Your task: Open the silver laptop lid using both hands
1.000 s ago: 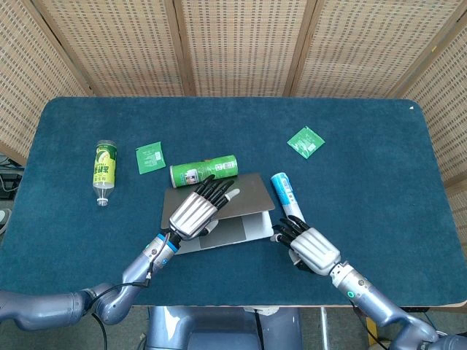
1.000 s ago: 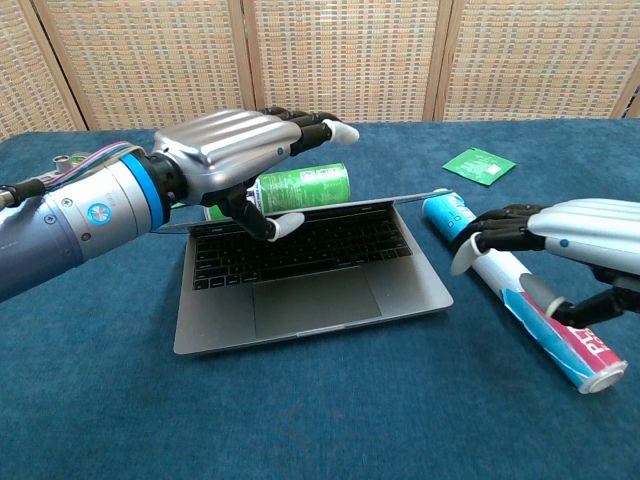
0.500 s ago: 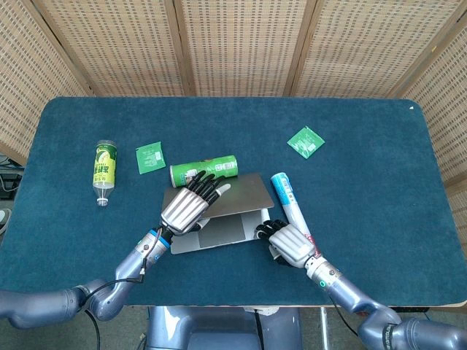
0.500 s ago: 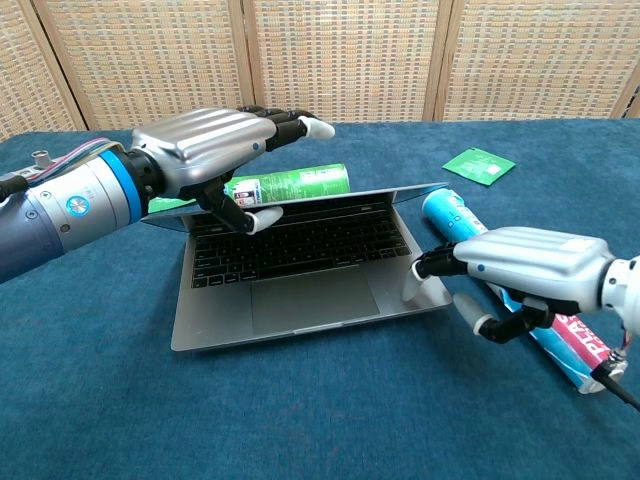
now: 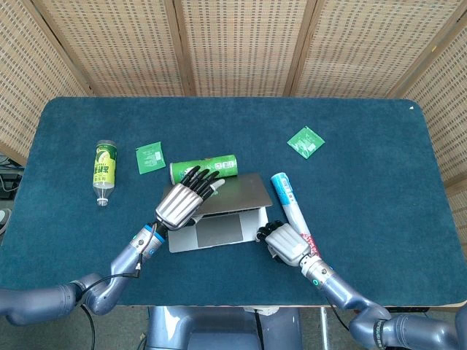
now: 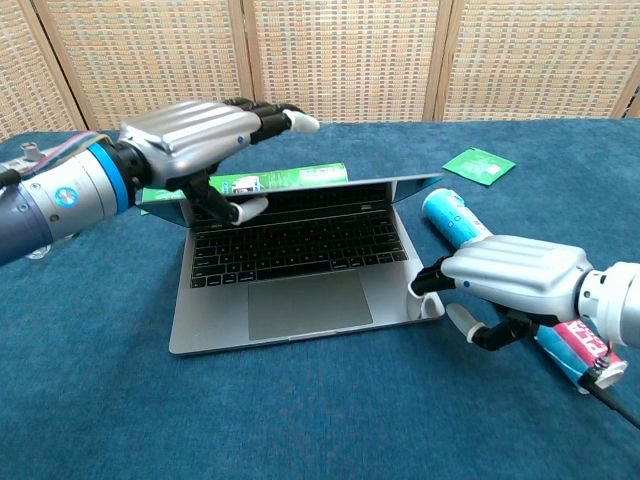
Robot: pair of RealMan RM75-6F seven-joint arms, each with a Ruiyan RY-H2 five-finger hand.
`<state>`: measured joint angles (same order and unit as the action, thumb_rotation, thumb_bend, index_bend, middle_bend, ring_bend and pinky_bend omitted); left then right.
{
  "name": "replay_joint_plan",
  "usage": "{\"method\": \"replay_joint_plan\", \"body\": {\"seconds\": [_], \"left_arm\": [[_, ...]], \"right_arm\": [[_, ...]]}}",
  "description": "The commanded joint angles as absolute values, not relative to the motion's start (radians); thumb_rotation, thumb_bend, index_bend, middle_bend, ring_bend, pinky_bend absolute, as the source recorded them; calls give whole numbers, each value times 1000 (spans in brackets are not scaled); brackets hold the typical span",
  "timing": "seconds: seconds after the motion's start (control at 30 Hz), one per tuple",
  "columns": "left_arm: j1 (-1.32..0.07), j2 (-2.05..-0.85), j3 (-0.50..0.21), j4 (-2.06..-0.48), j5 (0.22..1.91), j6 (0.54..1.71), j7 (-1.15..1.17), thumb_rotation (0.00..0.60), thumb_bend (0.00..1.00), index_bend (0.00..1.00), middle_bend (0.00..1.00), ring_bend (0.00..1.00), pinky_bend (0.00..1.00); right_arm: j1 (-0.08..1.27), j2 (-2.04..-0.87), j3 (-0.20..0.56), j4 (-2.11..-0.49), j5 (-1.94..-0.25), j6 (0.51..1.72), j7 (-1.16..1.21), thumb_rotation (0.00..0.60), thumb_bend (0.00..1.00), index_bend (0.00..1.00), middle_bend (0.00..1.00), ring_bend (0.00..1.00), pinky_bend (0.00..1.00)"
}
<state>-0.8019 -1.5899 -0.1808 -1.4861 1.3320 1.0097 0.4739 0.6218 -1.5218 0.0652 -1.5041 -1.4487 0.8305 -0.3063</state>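
The silver laptop [image 5: 217,233] lies partly open at the table's front middle, and its keyboard [image 6: 300,240] shows in the chest view. My left hand [image 5: 182,205] [image 6: 190,140] pushes up the front edge of the lid [image 6: 385,188], with its fingers stretched over the top and its thumb under the edge. The lid [image 5: 241,191] is tilted up at a low angle. My right hand [image 5: 285,242] [image 6: 515,280] presses its fingertips down on the front right corner of the base [image 6: 425,305], thumb hanging off beside the edge.
A green can [image 5: 215,168] [image 6: 285,179] lies on its side just behind the lid. A blue and white tube [image 5: 287,197] [image 6: 452,216] lies right of the laptop, partly under my right hand. A bottle [image 5: 105,168] and green packets [image 5: 150,157] [image 5: 306,141] lie further off.
My right hand moved in from beside the tube onto the base's front right corner. My left hand drew back and up with the lid, which now stands higher.
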Motion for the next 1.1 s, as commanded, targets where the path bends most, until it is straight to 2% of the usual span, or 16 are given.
{"method": "replay_joint_plan", "body": {"seconds": [0.03, 0.37, 1.1], "left_arm": [[-805, -1571, -190, -1479, 1329, 1016, 476, 600, 420, 0, 0, 0, 0], [-823, -1527, -249, -1391, 1260, 1010, 456, 600, 419, 0, 0, 0, 0], [-919, -1564, -325, -1184, 1116, 933, 438, 600, 419, 0, 0, 0, 0]], "right_arm": [[627, -1519, 61, -1512, -1437, 836, -328, 600, 938, 347, 350, 263, 313], [637, -1515, 54, -1528, -1405, 845, -357, 600, 937, 349, 351, 263, 313], [658, -1523, 43, -1557, -1362, 863, -423, 600, 937, 364, 367, 274, 314]]}}
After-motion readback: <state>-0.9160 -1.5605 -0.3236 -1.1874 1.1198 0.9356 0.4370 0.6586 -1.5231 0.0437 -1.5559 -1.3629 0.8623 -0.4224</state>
